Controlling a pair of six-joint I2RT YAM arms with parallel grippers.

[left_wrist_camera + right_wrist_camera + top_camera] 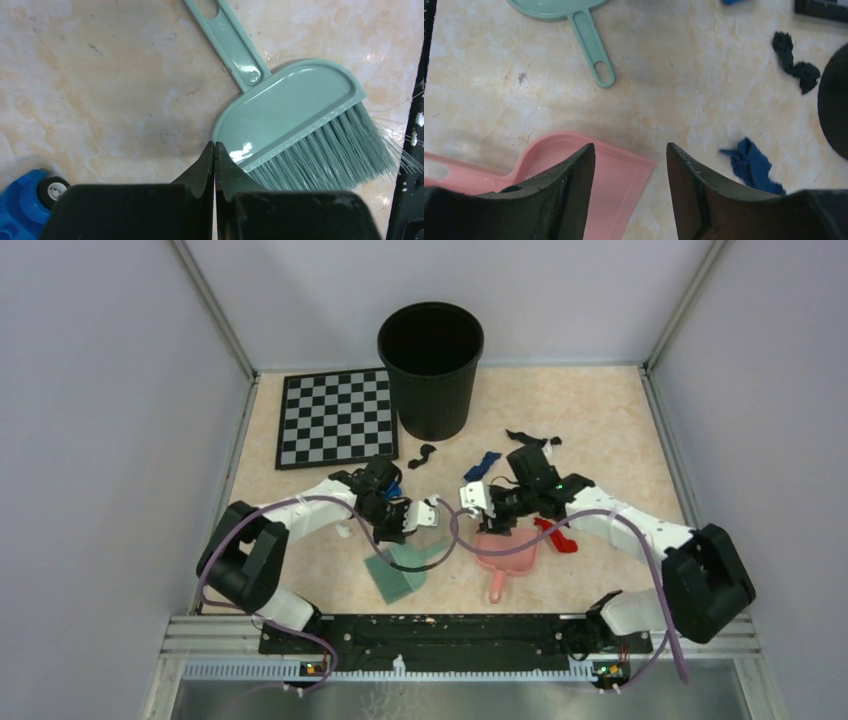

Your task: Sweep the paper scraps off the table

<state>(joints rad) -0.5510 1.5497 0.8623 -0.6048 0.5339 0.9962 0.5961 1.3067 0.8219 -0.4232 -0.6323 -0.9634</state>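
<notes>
— Starting on the left: what were the left jaws doing?

— They were pressed shut with nothing between them. Their tips hung just over the head of the brush point(295, 110), where the back meets the bristles. I'd judge they were lined up above it rather than gripping it. The brush lay flat on the table point(600, 420), its handle angled toward the dustpan point(619, 175).

— Why was the dustpan placed there?

— It lay flat just right of the brush with its mouth facing the far side. Litter pushed toward the arms could then slide straight in. The right jaws stood wide apart over its mouth edge, holding nothing. That spread would suit closing on the pan's wall, I'd guess.

— And where were the paper scraps point(483, 464)?

— They lay loose on the table, and I saw none in the visible part of the pan. A black scrap point(425, 454) and a blue scrap point(751, 165) lay beyond the tools, near the foot of the bin point(430, 370). Another black piece point(530, 437) lay further right. A red scrap point(560, 538) lay just beside the pan, close under the right arm.

— So had sweeping begun?

— By the look of it, not yet: neither tool was in hand.
</notes>
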